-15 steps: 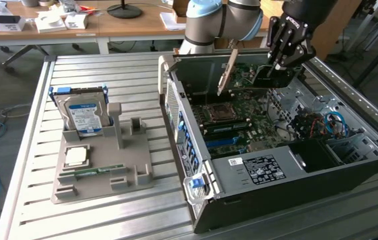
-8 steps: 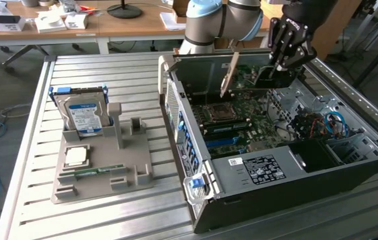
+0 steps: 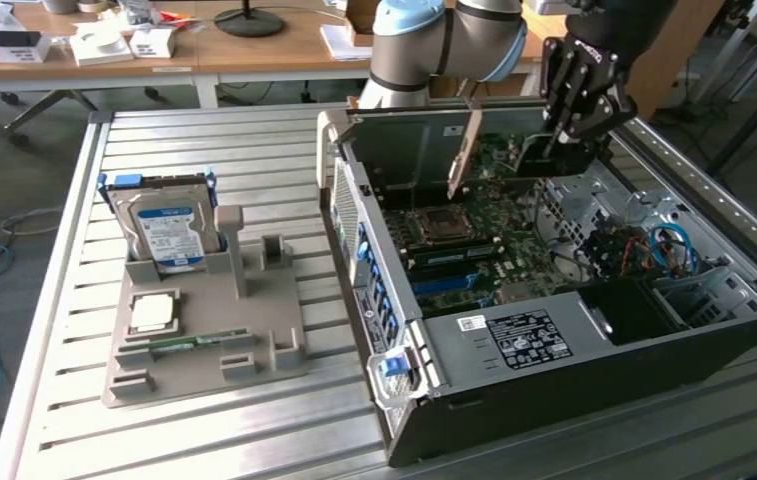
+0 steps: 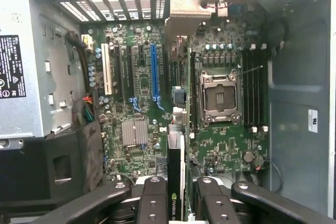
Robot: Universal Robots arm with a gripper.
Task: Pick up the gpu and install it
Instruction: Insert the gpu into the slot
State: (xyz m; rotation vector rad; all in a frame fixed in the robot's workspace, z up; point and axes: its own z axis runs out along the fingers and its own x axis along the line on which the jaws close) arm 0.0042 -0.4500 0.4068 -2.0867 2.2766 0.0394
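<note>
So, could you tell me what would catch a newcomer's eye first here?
The open computer case on the exterior view's right, where black fingers grip the gpu edge-on over the green motherboard. On that view's left, a blue-labelled hard drive stands in a grey holder.

gpu (image 4: 175, 177): green nvidia logo (image 4: 174, 204) on its dark face, seen in the wrist view. computer case (image 3: 512, 400): black label (image 3: 525, 338) with white print and round marks, and a white barcode sticker (image 3: 469, 323); characters not legible. hard drive (image 3: 165, 200): blue label (image 3: 169, 238), print not legible. inner case wall: small white sticker (image 4: 313, 120), not legible.
</note>
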